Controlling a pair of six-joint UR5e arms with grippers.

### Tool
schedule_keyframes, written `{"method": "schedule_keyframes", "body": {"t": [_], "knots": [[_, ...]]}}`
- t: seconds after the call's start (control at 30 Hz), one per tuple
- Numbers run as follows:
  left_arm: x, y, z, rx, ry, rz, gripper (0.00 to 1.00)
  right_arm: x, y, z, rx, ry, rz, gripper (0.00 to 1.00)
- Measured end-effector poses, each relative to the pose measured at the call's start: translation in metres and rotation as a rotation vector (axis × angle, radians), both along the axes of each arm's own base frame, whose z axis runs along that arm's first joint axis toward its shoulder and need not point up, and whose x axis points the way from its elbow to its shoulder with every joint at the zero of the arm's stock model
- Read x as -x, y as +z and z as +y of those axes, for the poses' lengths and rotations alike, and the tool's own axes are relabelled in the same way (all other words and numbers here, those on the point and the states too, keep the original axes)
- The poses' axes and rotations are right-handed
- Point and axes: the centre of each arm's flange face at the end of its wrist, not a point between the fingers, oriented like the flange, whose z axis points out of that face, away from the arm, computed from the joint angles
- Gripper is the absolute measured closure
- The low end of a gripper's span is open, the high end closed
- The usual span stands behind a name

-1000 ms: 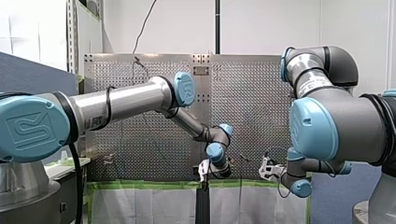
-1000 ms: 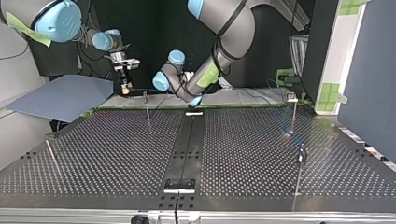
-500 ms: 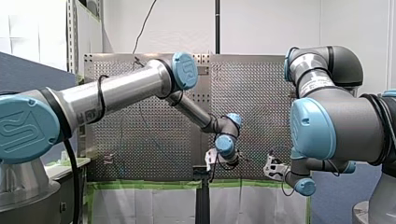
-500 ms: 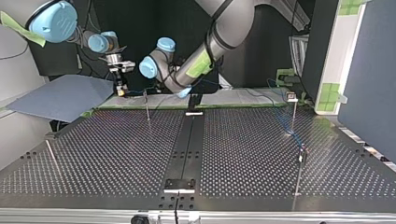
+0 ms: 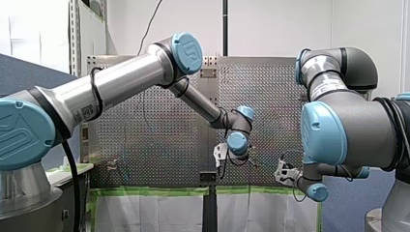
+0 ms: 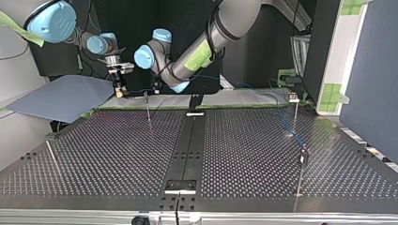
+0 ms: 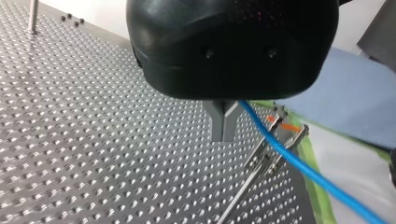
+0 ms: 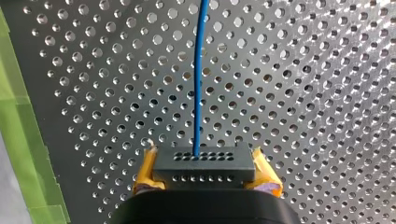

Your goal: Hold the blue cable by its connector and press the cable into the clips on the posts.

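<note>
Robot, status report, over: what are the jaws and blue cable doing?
Right gripper: jaws shut on connector. Left gripper: jaws shut on blue cable. Cable crosses post clip, seating unclear. No obstruction seen.

UR logo | L arm's blue joint cap (image 5: 186, 47) | stickers (image 5: 84, 113) illegible

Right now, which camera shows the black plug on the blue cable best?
The right wrist view: the plug sits large between my right claw's yellow pads. The top and front views show it too small to tell; the left wrist view shows only the cable.
</note>
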Motion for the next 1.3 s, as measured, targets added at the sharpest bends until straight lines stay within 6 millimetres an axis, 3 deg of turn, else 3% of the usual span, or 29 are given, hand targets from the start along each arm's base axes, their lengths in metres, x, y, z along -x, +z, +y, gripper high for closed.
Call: {"method": "schedule_keyframes", "body": {"t": [0.23, 0.47, 0.67, 1.13, 1.3], "knots": [[0.009, -0.02, 0.015, -0.05, 0.045, -0.026, 1.0, 0.001, 0.0, 0.0, 0.002, -0.004, 0.003, 1.0], [0.012, -0.06, 0.039, -0.099, 0.118, -0.037, 1.0, 0.007, 0.0, -0.003, 0.006, -0.014, 0.002, 1.0], [0.008, -0.081, 0.04, -0.101, 0.142, -0.057, 1.0, 0.017, 0.0, -0.006, 0.006, -0.033, 0.002, 1.0], [-0.005, -0.08, 0.023, -0.004, 0.09, -0.12, 1.0, 0.04, 0.002, -0.015, 0.016, -0.076, -0.01, 1.0], [-0.01, -0.088, 0.017, 0.023, 0.082, -0.143, 1.0, 0.044, 0.002, -0.016, 0.02, -0.088, -0.017, 1.0]]}}
